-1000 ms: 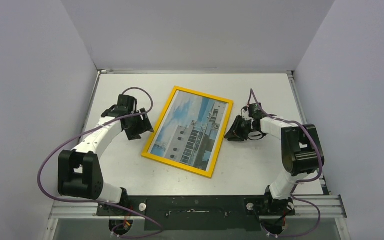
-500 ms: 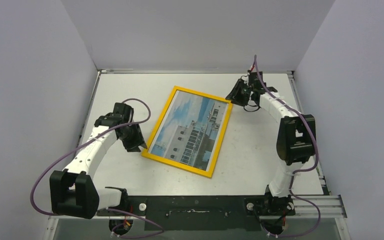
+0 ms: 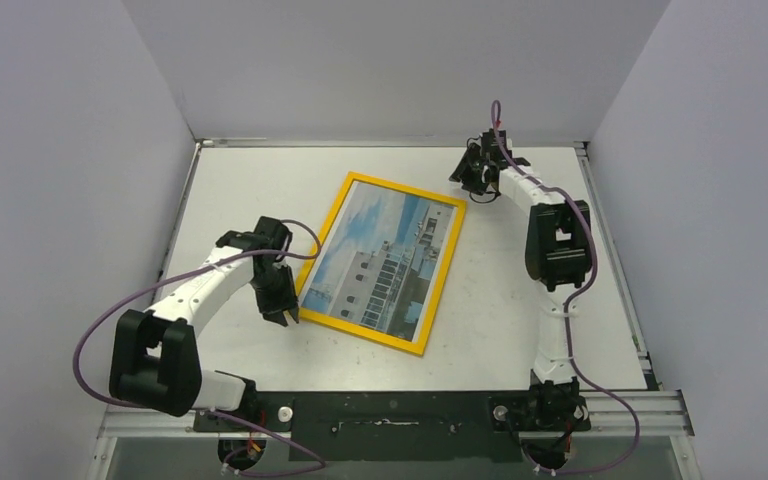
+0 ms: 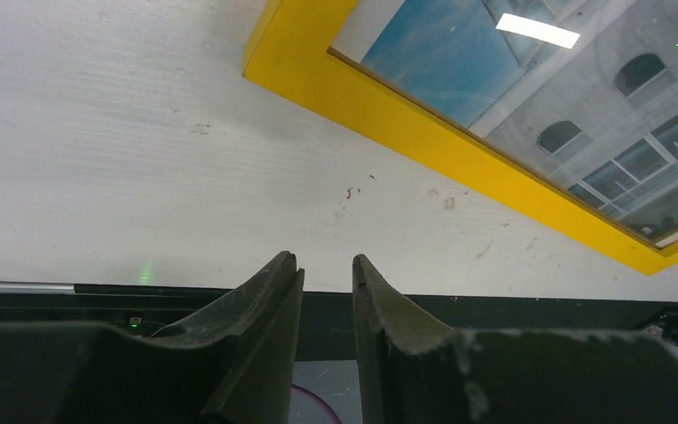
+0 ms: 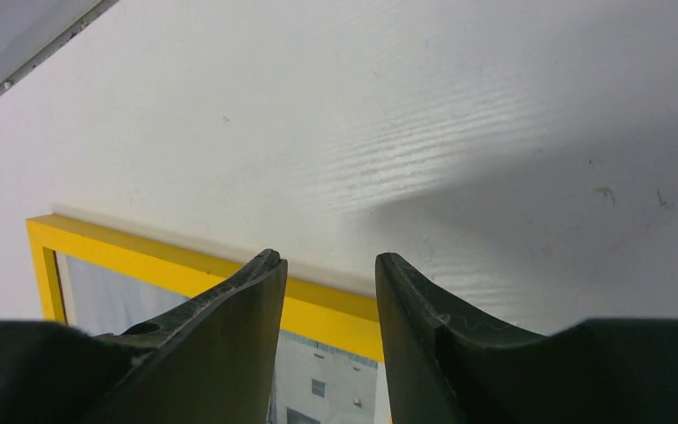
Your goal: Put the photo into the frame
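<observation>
Left gripper (image 3: 285, 312), nearest the arms' bases in the lower left of the overhead view, hangs just beside the near left corner of the frame (image 3: 321, 243), its jaws drawn narrow and gripping nothing. In its own wrist view the dark fingertips (image 4: 284, 265) point over bare white table (image 4: 97, 132), with the yellow corner in the upper middle of that view, apart from them. From this gripper the frame lies to the right and upward in the overhead view, its long axis running steeply from lower left to upper right across the middle of the table (image 3: 490, 310). The photo (image 3: 380, 262) sits face up inside the yellow border, white building and blue sky showing; by the look of it the insertion is already done. Farthest back, in the upper right, the right gripper (image 3: 465, 170) hovers beyond the frame's far right corner, near but clear of it, jaws moderately apart and empty. Its wrist view shows the yellow edge low on the left, passing behind the fingers (image 5: 256, 274). The left arm is judged the closer of the two for any nudge at a corner. Count: one frame, one photo, two grippers, neither carrying anything.
</observation>
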Available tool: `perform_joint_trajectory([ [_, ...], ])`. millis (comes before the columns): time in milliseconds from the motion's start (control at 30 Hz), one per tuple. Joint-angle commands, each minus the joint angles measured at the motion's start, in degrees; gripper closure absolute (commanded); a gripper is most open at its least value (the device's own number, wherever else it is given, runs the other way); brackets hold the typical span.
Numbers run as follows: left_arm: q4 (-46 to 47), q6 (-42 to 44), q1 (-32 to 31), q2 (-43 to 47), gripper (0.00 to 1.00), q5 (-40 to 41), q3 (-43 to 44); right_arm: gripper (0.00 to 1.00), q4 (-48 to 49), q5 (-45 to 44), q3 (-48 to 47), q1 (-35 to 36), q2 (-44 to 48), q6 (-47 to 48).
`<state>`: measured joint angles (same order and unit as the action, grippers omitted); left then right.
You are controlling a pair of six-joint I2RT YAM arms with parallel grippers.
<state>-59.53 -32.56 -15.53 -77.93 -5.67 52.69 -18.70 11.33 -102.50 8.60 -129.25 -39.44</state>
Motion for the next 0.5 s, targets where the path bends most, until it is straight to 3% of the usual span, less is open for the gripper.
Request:
perform_joint_trajectory([
  [0, 1.2, -0.1, -0.7, -1.7, 0.74, 2.7, 0.5, 0.57, -0.5, -0.9, -4.2, -0.6, -2.2, 2.5],
  [133, 4.9, -0.1, -2.0, -3.3, 0.75, 1.2, -0.7, 0.56, -1.7, 1.9, -4.4, -0.6, -4.1, 3.2],
  [300, 5.5, 0.0, -3.4, -6.2, 0.89, 4.4, -1.0, 0.55, -2.0, 4.9, -3.4, -0.8, -3.9, 4.1],
  [467, 7.5, -1.1, -3.6, -7.6, 0.89, 5.2, -2.5, 0.52, -2.8, 6.9, -1.9, -1.4, -3.0, 5.1],
])
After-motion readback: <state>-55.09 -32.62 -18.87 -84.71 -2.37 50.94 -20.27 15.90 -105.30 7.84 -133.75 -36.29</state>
